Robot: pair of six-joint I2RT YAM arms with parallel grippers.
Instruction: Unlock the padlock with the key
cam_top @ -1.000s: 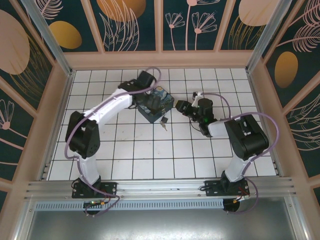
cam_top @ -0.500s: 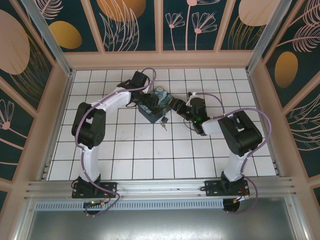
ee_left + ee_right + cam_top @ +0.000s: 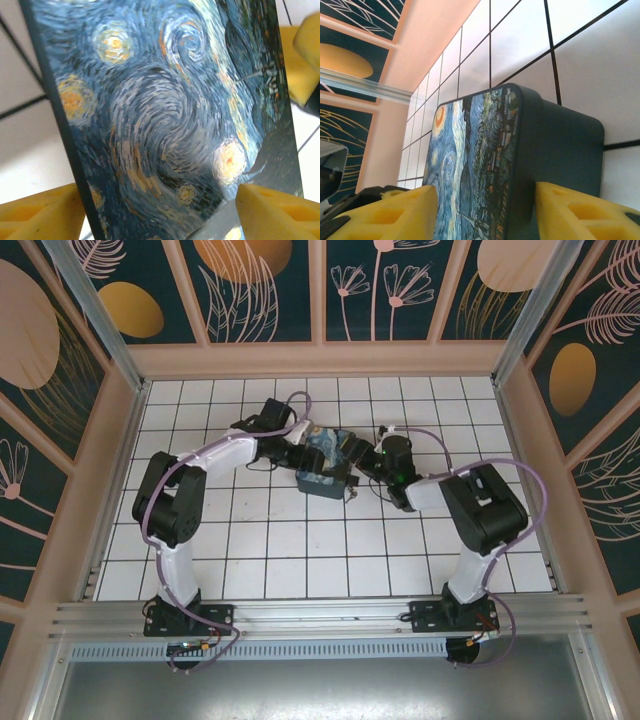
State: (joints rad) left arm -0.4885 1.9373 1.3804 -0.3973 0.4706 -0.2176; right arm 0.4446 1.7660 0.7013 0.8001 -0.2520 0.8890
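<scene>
Two grippers on swirl-painted blue tin box (image 3: 165, 100). Left gripper (image 3: 160, 212) spread wide astride lid, contact unclear. Right gripper (image 3: 485, 210) part open at box's right side. Padlock (image 3: 349, 490) at box's near-right corner; key indistinct.

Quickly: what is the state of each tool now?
Left tool: around the blue box, grip cannot be told.
Right tool: part open at the blue box's side.

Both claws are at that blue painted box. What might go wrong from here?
The tin box lies on the table, the right gripper part open at its side with the left gripper straddling it; a slip might drop it. The padlock hangs loose at the box's near side, so it may swing and be hard to catch. With both grippers at the box, neither seems free for the lock.
</scene>
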